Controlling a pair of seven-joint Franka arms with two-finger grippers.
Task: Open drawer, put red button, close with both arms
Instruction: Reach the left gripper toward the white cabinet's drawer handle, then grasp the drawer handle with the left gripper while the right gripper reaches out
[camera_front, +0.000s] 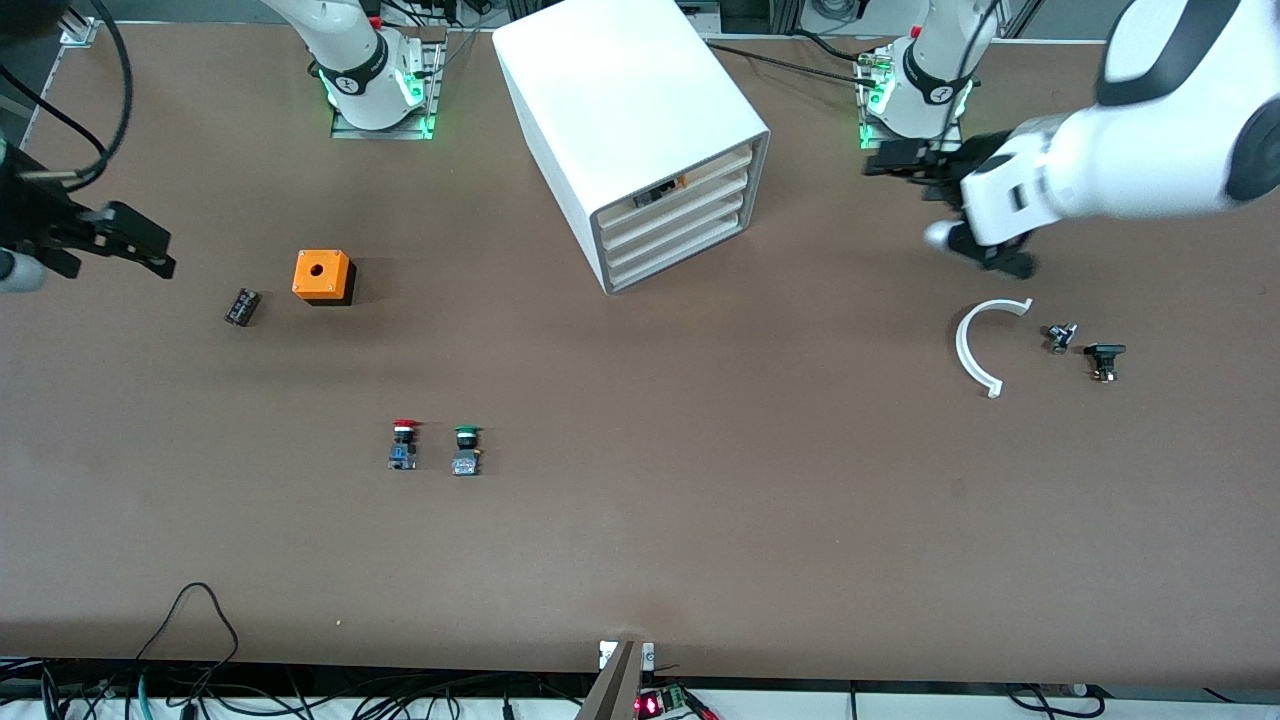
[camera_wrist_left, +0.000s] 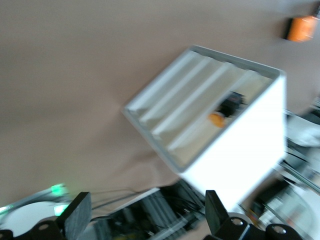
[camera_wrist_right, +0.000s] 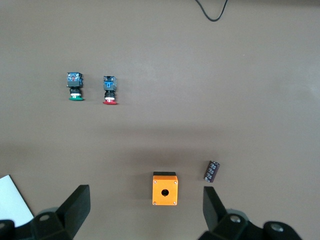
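The white cabinet (camera_front: 625, 110) stands between the arm bases. Its four drawers are shut, and the drawer (camera_front: 690, 203) is second from the top, under the one with a black-and-orange part. The left wrist view shows it too (camera_wrist_left: 196, 101). The red button (camera_front: 403, 443) lies on the table nearer the front camera, beside the green button (camera_front: 466, 450), and shows in the right wrist view (camera_wrist_right: 110, 90). My left gripper (camera_front: 885, 160) hangs open and empty near its base (camera_wrist_left: 147, 215). My right gripper (camera_front: 150, 245) is open and empty over the right arm's end of the table (camera_wrist_right: 145, 212).
An orange box (camera_front: 322, 276) with a hole on top and a small black cylinder (camera_front: 241, 306) lie near the right gripper. A white curved piece (camera_front: 980, 345) and two small black parts (camera_front: 1060, 337) (camera_front: 1104, 360) lie under the left arm. Cables run along the table's front edge.
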